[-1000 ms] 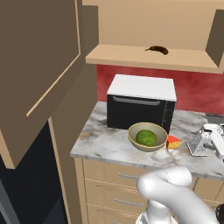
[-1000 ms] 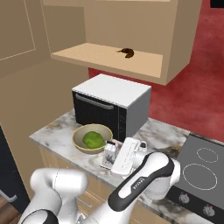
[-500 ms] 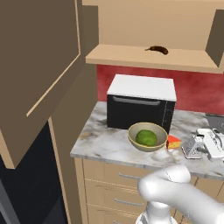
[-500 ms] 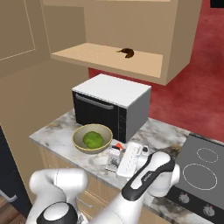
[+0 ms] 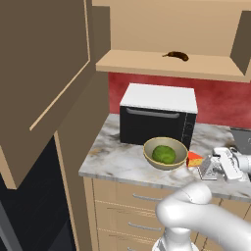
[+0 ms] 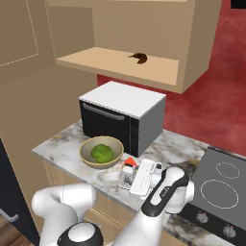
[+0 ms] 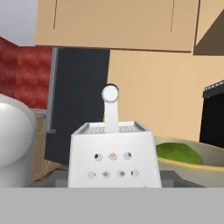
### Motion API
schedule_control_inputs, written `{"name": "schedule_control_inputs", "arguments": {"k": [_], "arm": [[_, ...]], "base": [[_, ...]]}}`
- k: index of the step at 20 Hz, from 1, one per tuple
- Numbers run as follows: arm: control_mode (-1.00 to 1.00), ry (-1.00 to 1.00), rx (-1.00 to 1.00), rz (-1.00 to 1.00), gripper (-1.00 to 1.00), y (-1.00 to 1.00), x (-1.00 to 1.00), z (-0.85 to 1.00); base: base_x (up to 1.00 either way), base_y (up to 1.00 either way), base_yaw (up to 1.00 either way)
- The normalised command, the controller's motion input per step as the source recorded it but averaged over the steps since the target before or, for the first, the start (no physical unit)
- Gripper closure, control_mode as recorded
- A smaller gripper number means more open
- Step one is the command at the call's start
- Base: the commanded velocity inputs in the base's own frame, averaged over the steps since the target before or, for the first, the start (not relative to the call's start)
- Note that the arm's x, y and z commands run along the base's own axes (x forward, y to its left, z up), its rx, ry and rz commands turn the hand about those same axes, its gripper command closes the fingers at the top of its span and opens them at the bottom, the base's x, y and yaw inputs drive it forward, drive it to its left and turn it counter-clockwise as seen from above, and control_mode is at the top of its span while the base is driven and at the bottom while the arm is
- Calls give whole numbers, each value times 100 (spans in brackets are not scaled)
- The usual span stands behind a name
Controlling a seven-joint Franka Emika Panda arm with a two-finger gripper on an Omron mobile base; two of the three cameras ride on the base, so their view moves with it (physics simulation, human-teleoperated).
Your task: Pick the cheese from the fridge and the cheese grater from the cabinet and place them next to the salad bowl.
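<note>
Marble counter [image 5: 122, 164]: I see the cheese grater [image 6: 128, 173] upright beside the cheese [image 6: 130, 162], right of the salad bowl [image 6: 101, 152]. The gripper [image 6: 137, 177] grasps it from the stove side; release comes next.

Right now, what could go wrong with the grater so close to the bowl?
The grater stands on the counter right beside the cheese and the bowl, so it might bump them. The gripper seems closed on it; pulling away badly could tip it.
</note>
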Motion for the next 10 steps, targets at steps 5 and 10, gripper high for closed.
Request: {"name": "schedule_control_inputs", "arguments": {"k": [5,10], "arm": [[-100,0,0,-1,100,-2,33,-34],[-100,-2,0,-10,100,1,27,-17]], "base": [[0,0,0],[0,0,0]]}}
